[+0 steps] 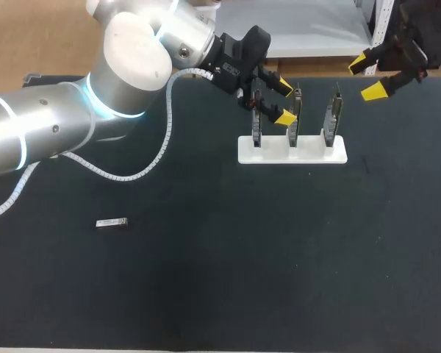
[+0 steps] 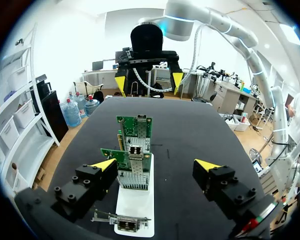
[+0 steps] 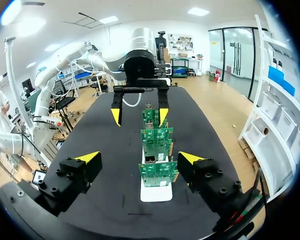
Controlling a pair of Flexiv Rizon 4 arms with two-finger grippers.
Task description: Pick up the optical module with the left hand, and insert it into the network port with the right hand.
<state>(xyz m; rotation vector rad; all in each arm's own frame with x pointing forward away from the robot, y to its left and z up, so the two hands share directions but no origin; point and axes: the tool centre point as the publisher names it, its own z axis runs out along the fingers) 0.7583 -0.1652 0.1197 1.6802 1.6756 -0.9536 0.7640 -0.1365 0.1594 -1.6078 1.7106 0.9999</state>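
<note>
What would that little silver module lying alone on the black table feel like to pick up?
The optical module looks like a small metal bar, so it is probably stiff and light. It lies flat, so it should slide rather than roll if nudged. Being so low on the table, it may be fiddly to pinch.

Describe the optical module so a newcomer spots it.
On the black table stands a white rack of three upright circuit cards. The optical module lies well to its left, nearer the robot: a small silvery bar, flat and alone.
</note>
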